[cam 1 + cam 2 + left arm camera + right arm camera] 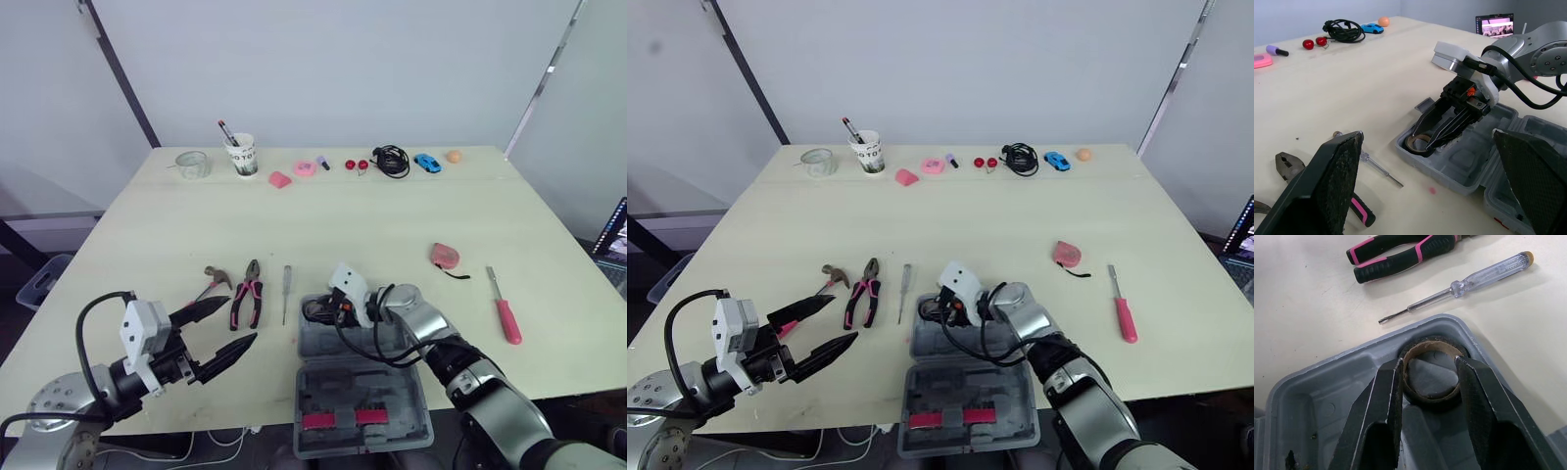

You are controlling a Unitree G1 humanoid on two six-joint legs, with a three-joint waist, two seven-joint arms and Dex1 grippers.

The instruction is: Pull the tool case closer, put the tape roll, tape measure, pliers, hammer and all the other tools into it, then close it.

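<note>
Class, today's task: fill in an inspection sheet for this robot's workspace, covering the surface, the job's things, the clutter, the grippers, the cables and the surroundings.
Surface: pale table, tools spread across it.
Job's things: grey tool case open at the near edge; tape roll in its corner pocket; hammer, pliers and clear screwdriver left of the case; tape measure and red screwdriver to its right.
Clutter: jar, paper cup, pink pieces, toy car and ball along the far edge.
Grippers: left gripper open, hovering near the pliers; right gripper inside the case, apparently closed around the tape roll.
Cables: black cable bundle at the far edge; arm cable looping over the right arm.
Surroundings: white walls; laptop screen at right.
</note>
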